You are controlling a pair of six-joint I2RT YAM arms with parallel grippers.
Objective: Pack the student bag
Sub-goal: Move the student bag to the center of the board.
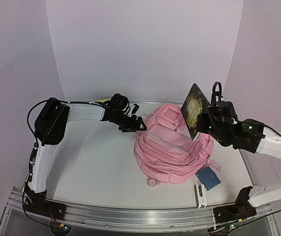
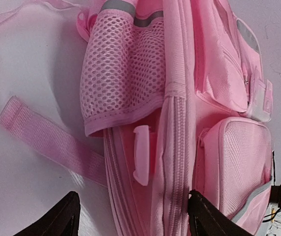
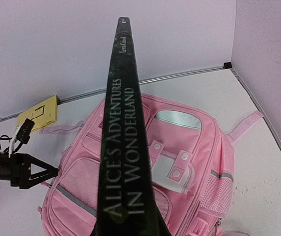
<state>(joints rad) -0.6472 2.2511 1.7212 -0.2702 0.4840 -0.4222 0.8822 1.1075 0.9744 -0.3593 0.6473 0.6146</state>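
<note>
While the left fingers (image 2: 56,221) hang open beside the bag (image 1: 172,147) lying on the surface (image 1: 96,167), right fingers (image 1: 205,124) clamp the book (image 3: 123,147) above it; with no mouth held wide, it may skid off.

Bright, even light, faint lilac cast, soft shadows beside the student bag (image 1: 172,152).

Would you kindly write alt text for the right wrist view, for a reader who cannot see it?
A dark book seen edge-on, its spine reading Alice's Adventures in Wonderland, runs up the centre above the pink student bag on a white table. At far left the left end effector points toward the bag; a yellow item lies by the back wall.
</note>
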